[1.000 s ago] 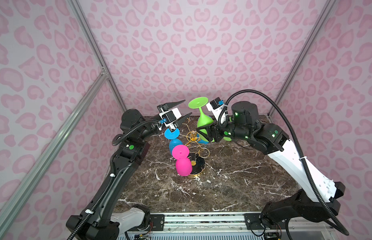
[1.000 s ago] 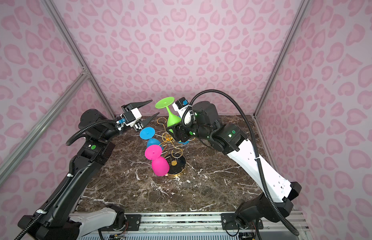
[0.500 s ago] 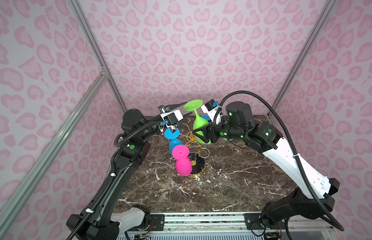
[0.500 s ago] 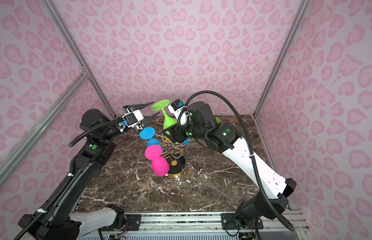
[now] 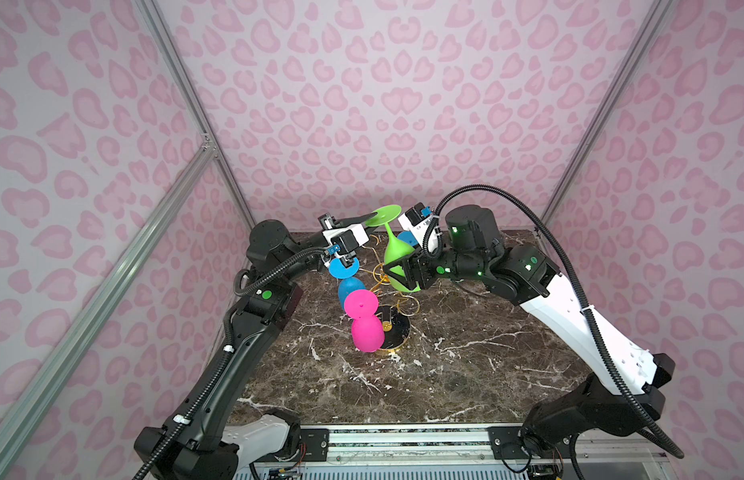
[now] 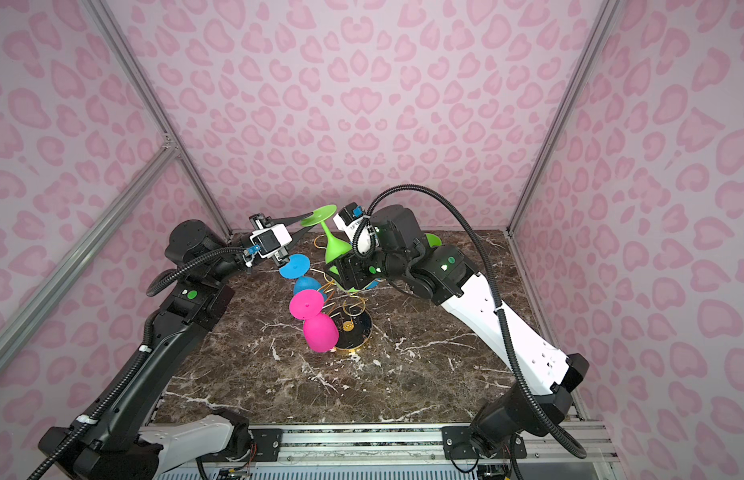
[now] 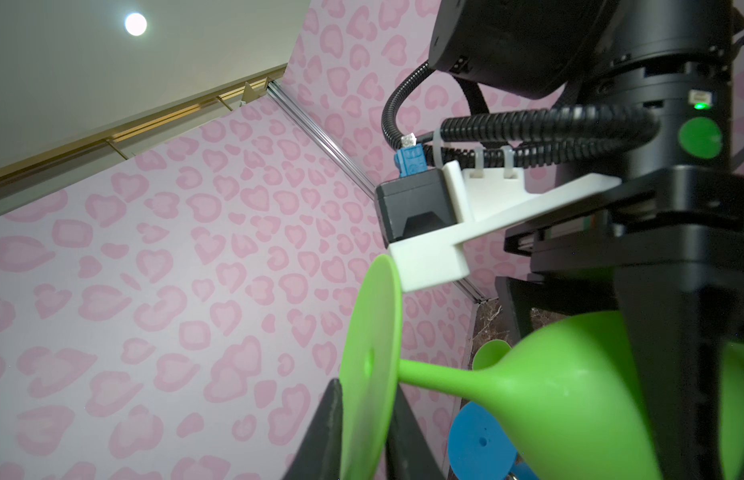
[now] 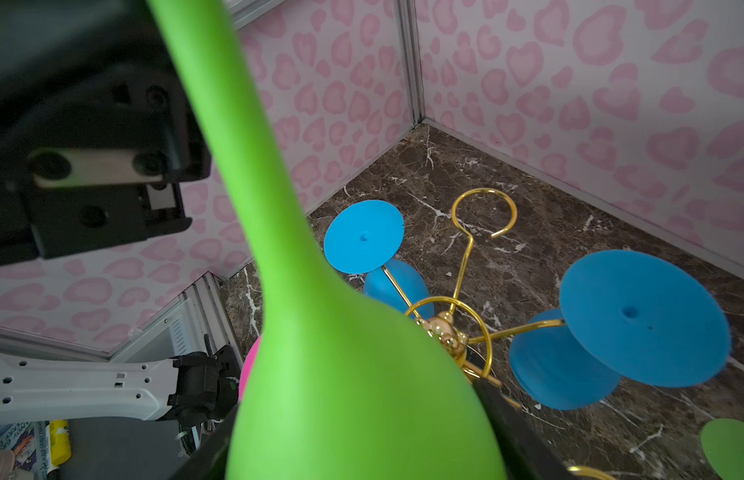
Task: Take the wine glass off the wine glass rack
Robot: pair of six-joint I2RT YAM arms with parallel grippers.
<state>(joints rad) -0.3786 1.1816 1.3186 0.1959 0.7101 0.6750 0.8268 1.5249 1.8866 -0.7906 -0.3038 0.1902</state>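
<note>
While both arms meet above the wine glass rack, I have the green wine glass between them, foot uppermost and tilted, its bowl low over the gold arms. It looks lifted off its hook, but from here I cannot tell if the bowl touches the wire.

The right gripper has its jaws spread wide and clamped around the bowl. The left gripper has its jaws nearly together, pinching the rim of the thin round foot, one on each face; how hard they press I cannot say.

From its matte, opaque finish I take the glass for plastic or silicone. That would make it light and not brittle, and perhaps a little springy. The bowl tapers, so a squeeze there could push it out of the jaws. The foot is a thin disc that may flex or pivot in a pinch. I would rather hold the stem just below the foot, or the bowl at its widest.

A pink glass and a blue glass hang on the rack close by, above the worktop.
</note>
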